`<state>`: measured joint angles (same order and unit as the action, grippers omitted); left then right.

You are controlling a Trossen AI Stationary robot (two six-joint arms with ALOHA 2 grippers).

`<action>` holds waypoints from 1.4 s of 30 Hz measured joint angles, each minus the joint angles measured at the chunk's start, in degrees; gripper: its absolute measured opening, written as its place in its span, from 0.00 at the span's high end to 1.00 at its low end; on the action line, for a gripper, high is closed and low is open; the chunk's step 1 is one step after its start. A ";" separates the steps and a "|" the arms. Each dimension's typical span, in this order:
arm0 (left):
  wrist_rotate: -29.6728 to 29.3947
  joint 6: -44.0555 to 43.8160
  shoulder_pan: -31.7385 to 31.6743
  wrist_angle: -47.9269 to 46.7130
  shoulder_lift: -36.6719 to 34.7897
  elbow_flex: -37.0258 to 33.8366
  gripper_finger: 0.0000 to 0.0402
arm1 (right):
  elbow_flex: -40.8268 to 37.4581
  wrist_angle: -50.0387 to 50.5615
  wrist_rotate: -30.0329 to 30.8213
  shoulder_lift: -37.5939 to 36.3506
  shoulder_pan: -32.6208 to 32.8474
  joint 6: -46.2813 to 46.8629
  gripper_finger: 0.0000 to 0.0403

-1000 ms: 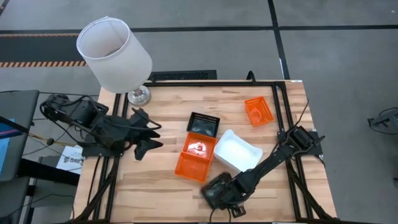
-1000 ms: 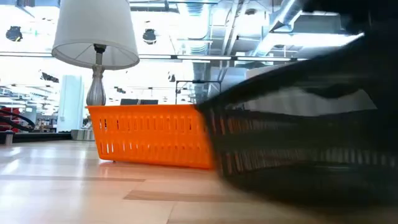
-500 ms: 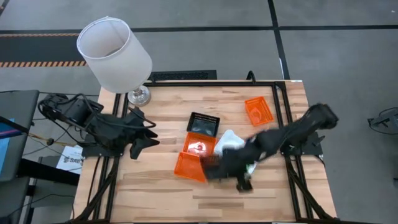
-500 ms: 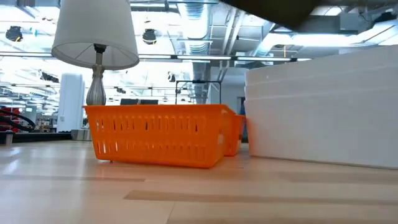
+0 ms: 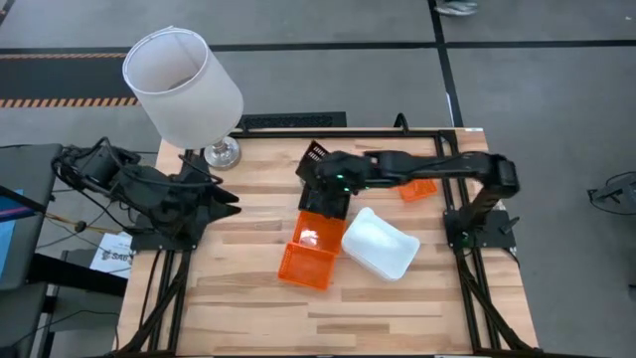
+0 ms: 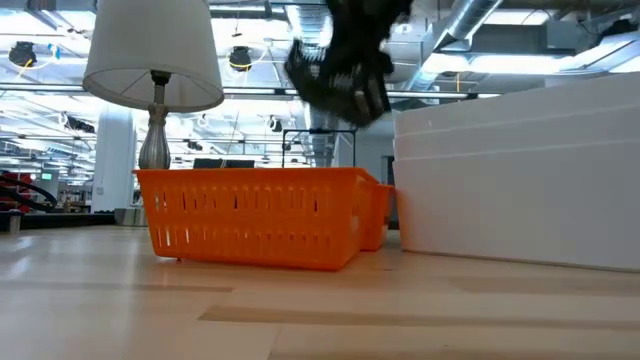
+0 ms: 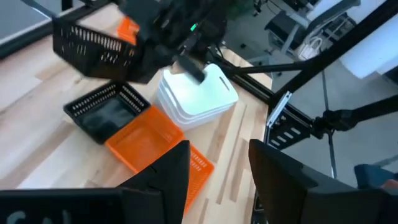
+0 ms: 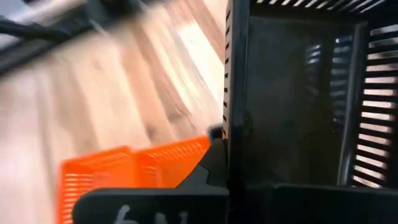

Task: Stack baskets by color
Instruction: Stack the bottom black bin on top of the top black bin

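A black basket [image 5: 316,164] is carried tilted above the tabletop [image 5: 258,189] by the right end effector [image 5: 336,179], pinched shut on its wall. The second black basket [image 7: 106,111] lies directly beneath. The left end effector [image 5: 224,199] waits well apart, spread.

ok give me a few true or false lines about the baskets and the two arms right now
1. The right gripper holds a black basket in the air. True.
2. The white baskets sit spread out singly. False: they are nested in one stack.
3. The left gripper holds an orange basket. False: it is empty, near the lamp side.
4. One orange basket lies apart near the far right corner. True.
5. A black basket rests on the table. True.
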<state>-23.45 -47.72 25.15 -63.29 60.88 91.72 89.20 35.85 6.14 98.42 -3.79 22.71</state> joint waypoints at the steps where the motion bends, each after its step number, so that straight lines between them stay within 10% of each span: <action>1: -0.22 0.00 0.00 -0.45 -0.35 0.00 0.62 | 0.43 0.61 -0.15 1.51 -0.52 0.35 1.00; 16: -2.72 0.00 0.00 -5.88 -1.27 0.00 0.62 | 5.99 11.89 -1.89 16.36 1.50 -15.57 1.00; 42: -2.90 -0.96 0.00 -6.34 -1.27 0.00 0.62 | 5.68 13.96 -0.62 17.24 0.11 -18.05 0.99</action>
<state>-26.35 -48.69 25.15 -69.63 59.61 91.72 94.88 49.81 5.52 115.66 -3.68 4.66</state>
